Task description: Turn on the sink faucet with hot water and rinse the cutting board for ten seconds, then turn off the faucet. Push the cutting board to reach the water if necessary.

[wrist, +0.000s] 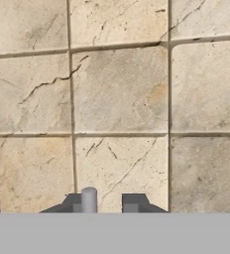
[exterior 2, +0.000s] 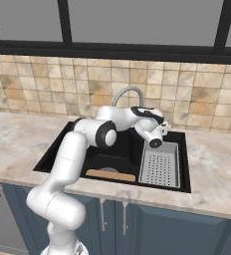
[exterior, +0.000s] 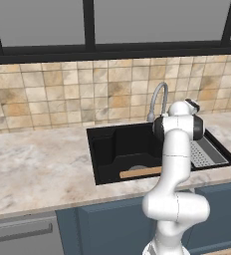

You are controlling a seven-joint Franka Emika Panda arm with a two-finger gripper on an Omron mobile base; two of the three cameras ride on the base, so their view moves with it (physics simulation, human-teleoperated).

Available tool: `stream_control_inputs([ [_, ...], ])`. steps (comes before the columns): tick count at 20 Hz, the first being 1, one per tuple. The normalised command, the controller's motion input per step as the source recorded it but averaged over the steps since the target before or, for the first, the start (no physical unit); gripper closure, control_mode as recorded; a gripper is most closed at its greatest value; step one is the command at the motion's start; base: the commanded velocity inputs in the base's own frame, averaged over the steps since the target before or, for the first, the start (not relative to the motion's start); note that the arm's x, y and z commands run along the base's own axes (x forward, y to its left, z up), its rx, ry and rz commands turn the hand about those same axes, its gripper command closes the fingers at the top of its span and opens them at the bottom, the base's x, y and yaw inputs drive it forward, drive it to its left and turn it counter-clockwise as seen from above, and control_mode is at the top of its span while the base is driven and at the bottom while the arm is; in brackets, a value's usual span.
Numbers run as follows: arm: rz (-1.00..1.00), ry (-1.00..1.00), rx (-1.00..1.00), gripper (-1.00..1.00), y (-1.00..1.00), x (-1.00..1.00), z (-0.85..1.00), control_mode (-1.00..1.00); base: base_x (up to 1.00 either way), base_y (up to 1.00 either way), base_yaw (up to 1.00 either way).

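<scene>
The sink faucet [exterior: 160, 94] [exterior 2: 125, 94] arches over the back rim of the black sink [exterior: 102, 149] [exterior 2: 57, 154]. The cutting board [exterior: 140, 173] [exterior 2: 110, 175] lies flat on the basin floor along the front wall, left of the spout. The water is out of view. My gripper [exterior 2: 163, 127] [exterior: 192, 103] reaches behind the sink, right of the faucet, and points at the tiled wall. In the hand view a thin pale grey lever [wrist: 88, 198] stands between the narrowed jaws of my gripper [wrist: 105, 203]. It rests against the left fingertip, with a gap to the right one.
A grey perforated drain tray [exterior: 204, 152] [exterior 2: 160, 167] fills the right part of the basin. Marble counter [exterior: 38, 164] runs on both sides, above blue cabinet fronts. The tiled backsplash [wrist: 117, 89] is close in front of the hand, with a dark window frame above.
</scene>
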Motion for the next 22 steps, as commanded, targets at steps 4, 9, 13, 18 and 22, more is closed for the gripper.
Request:
stream_control_inputs([
  [4, 0.00, 0.00, 0.00, 1.00, 0.00, 0.00, 0.00, -1.00, 0.00, 0.00, 0.00],
  [9, 0.00, 0.00, 0.00, 1.00, 0.00, 0.00, 0.00, -1.00, 0.00, 0.00, 0.00],
  [13, 0.00, 0.00, 0.00, 1.00, 0.00, 0.00, 0.00, -1.00, 0.00, 0.00, 0.00],
  [18, 0.00, 0.00, 0.00, 1.00, -0.06, 0.00, 0.00, -1.00, 0.00, 0.00, 0.00],
  [22, 0.00, 0.00, 0.00, 1.00, -0.35, 0.00, 0.00, -1.00, 0.00, 0.00, 0.00],
])
